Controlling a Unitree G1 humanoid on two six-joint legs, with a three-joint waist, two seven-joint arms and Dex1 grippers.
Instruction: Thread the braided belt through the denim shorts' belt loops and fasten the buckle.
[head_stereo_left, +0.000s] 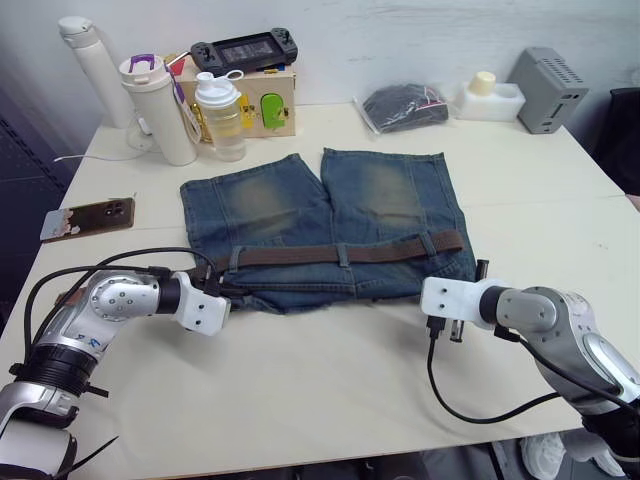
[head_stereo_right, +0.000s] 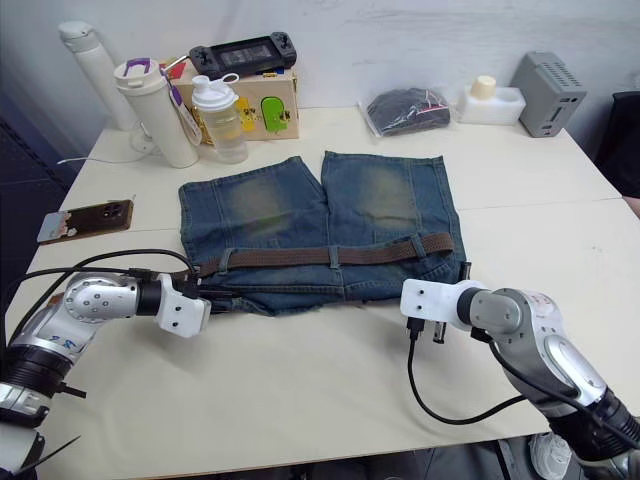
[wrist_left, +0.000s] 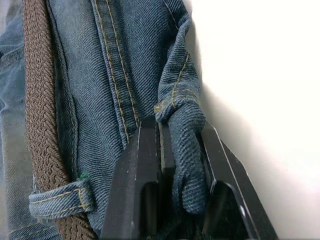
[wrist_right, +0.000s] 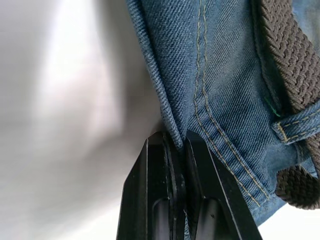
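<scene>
Two end effectors: each pinching the denim shorts (head_stereo_left: 330, 225)
Left end effector (wrist_left: 172, 170): clamped on a bunched waistband fold
Right end effector (wrist_right: 177, 150): pressed together on the waistband edge
Braided belt (head_stereo_left: 340, 254): lies through the belt loops (wrist_left: 57, 200)

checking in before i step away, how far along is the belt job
Partway, by the look of it: the belt runs across the shorts at the waist, under loops there. In hand: the left gripper and right gripper each pinch a waistband edge at opposite ends. Left: fastening; I cannot make out the buckle, so nothing shows it closed.
</scene>
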